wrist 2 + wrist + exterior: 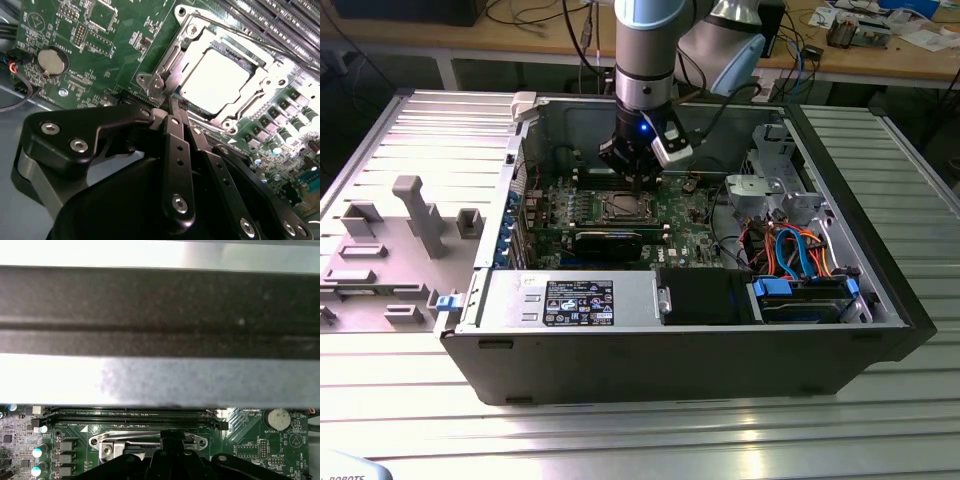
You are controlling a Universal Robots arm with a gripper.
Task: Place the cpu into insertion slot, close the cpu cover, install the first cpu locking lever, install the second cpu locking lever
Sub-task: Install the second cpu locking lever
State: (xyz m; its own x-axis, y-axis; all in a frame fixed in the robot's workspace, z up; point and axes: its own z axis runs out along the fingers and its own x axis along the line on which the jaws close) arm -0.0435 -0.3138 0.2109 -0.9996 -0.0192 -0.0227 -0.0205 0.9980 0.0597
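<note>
Inside an open computer case, the cpu (212, 80) lies flat in the insertion slot (623, 208) on the green board, its silver top glaring bright. The slot's contact field is hidden under it. The cpu cover (172, 62), a silver frame plate, lies down around the chip. A thin metal lever (235, 31) runs along one edge of the cover. My gripper (171, 102) is shut, with its black fingertips pressed together at the cover's corner; I see nothing between them. It hangs straight over the socket in the exterior view (638, 185) and shows at the socket's edge in the first wrist view (172, 436).
Long memory slots (280, 20) run beside the socket, and a coin battery (52, 60) sits on the board. A black expansion card (610, 240) lies in front of the socket, the case wall (160, 380) stands close behind it. A drive cage with cables (800, 250) is at the exterior view's right.
</note>
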